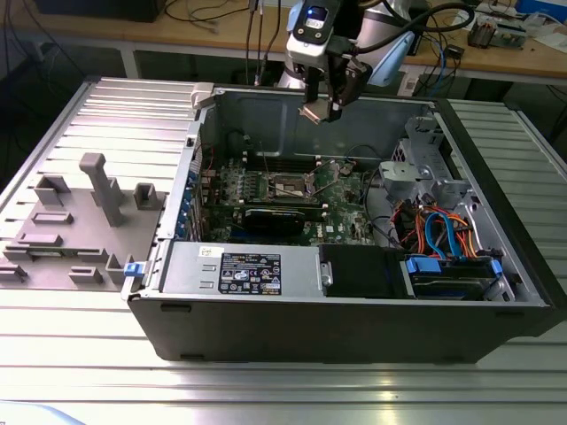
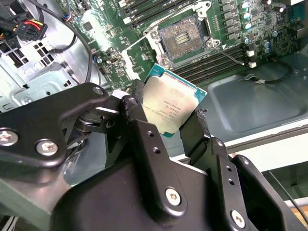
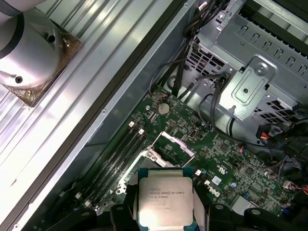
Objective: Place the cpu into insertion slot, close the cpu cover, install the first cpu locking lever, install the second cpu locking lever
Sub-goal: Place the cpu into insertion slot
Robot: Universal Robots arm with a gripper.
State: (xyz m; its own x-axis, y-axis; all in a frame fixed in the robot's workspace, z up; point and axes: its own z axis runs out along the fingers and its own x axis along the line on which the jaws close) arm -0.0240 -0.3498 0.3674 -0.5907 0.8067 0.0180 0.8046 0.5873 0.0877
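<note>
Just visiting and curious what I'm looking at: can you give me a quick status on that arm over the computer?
End effector shut on the cpu, hovering above the open case. Insertion slot uncovered, empty. Nothing seen between them.

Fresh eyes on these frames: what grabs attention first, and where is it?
First comes the small square chip with a dull silver-grey metal top, pinched in the black gripper above the open dark-grey computer case. Below it, in the second wrist view, the square dark socket with a silver rim lies uncovered on the green circuit board, near the case's middle in the exterior view.
</note>
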